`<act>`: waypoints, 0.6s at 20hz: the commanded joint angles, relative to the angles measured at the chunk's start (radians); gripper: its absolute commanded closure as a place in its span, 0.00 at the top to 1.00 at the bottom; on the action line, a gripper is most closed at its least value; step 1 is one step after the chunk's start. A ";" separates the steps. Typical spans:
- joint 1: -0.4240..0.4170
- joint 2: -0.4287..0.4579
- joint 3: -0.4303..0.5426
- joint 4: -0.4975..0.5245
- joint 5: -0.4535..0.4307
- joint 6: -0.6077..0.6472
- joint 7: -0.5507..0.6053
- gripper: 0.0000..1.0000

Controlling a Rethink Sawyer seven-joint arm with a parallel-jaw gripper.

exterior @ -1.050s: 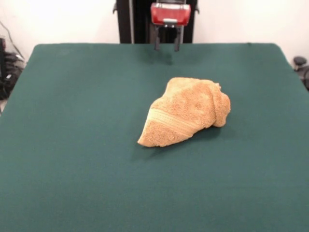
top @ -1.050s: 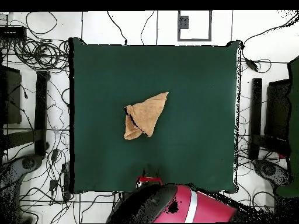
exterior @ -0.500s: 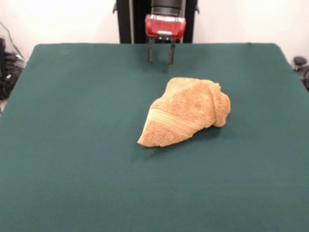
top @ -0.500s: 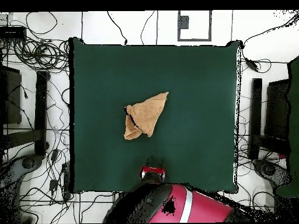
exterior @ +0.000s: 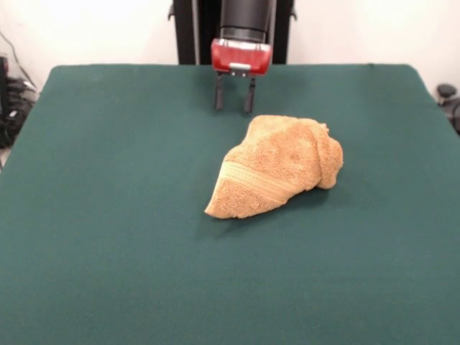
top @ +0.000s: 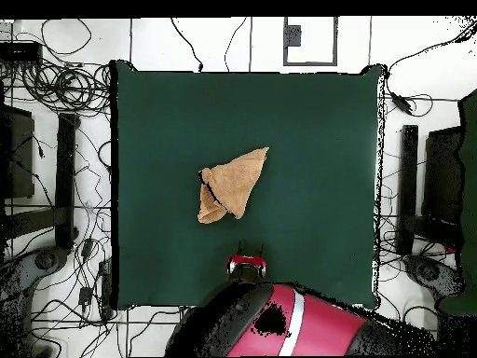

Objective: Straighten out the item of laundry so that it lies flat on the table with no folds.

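Towel [exterior: 277,167] crumpled in a folded wedge near the middle of the green table [exterior: 108,215]. Hand [exterior: 233,97], fingers [exterior: 218,93] parted and empty, hangs at a slant from the arm [exterior: 244,21], just behind the towel, apart from it.

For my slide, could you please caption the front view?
Open end effector poised behind a crumpled tan towel on the green table.
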 commanded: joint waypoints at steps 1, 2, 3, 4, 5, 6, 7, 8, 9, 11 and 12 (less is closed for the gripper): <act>0.045 0.083 0.126 -0.146 0.142 -0.004 0.277 1.00; 0.051 0.086 0.126 -0.142 0.154 -0.015 0.281 1.00; 0.057 0.089 0.126 -0.138 0.166 -0.027 0.284 1.00; 0.060 0.091 0.127 -0.135 0.177 -0.034 0.288 1.00; 0.064 0.092 0.129 -0.131 0.189 -0.042 0.292 1.00; 0.068 0.096 0.132 -0.129 0.202 -0.049 0.297 1.00; 0.070 0.098 0.134 -0.129 0.209 -0.054 0.297 1.00; 0.072 0.104 0.137 -0.128 0.219 -0.066 0.302 1.00; 0.073 0.107 0.140 -0.128 0.226 -0.073 0.305 1.00; 0.077 0.113 0.144 -0.125 0.241 -0.087 0.312 1.00; 0.076 0.112 0.147 -0.120 0.249 -0.090 0.318 1.00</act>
